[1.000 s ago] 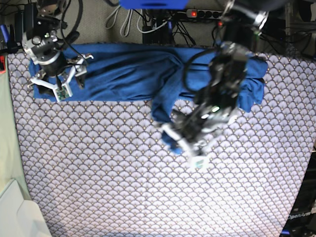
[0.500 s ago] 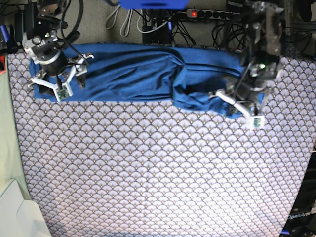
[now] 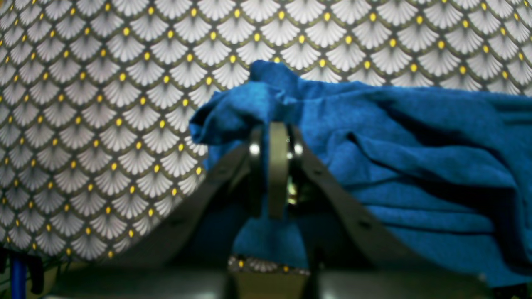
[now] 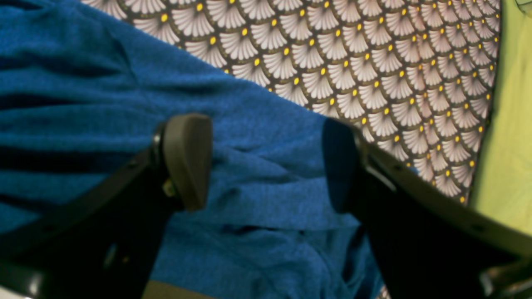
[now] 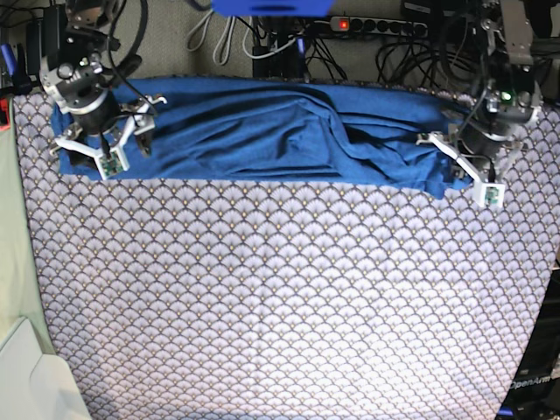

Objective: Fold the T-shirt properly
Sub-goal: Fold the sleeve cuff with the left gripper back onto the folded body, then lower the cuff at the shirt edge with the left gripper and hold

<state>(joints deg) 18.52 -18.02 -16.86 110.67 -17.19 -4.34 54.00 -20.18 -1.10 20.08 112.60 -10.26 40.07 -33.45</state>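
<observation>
The T-shirt [image 5: 262,131] lies stretched in a long rumpled band along the 12 o'clock edge of the worktop [image 5: 280,297]. At its 3 o'clock end the left gripper [image 3: 272,143] has its fingers [image 3: 277,166] clenched on a bunched fold of the blue cloth. At the 9 o'clock end the right gripper [image 4: 266,162] hovers over the shirt, fingers [image 4: 187,160] spread apart and holding nothing.

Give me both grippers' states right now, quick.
Left gripper: closed, pinching a bunched edge of the T-shirt.
Right gripper: open, fingers spread over the shirt, holding nothing.
</observation>
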